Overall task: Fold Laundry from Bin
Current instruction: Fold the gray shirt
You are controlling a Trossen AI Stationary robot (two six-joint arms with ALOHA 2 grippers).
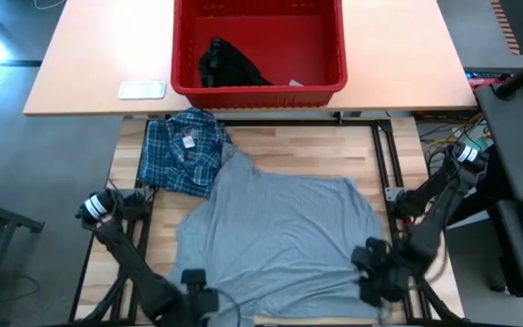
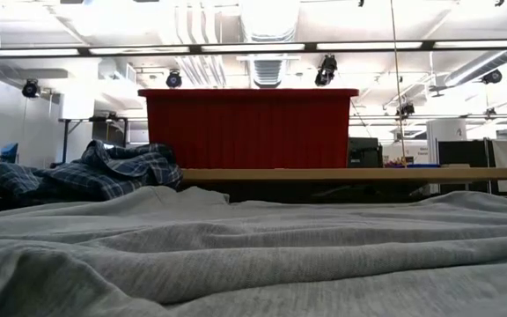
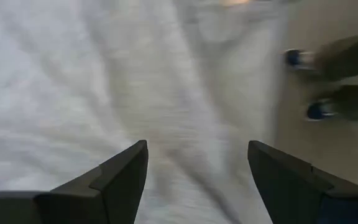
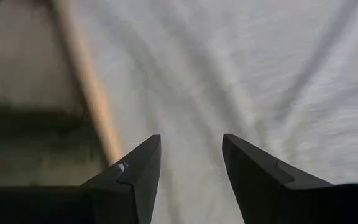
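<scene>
Pale flat label (image 1: 142, 89) on tan tabletop (image 1: 89, 54), left of tub.

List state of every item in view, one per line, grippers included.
grey T-shirt: spread flat on the table, wrinkled, not folded.
plaid shirt: bunched, beside the T-shirt's far left corner.
black garment: crumpled inside the bin.
red bin: upright on the far table.
left gripper: open, over the T-shirt's near edge.
right gripper: open, over the T-shirt's near right edge.
</scene>
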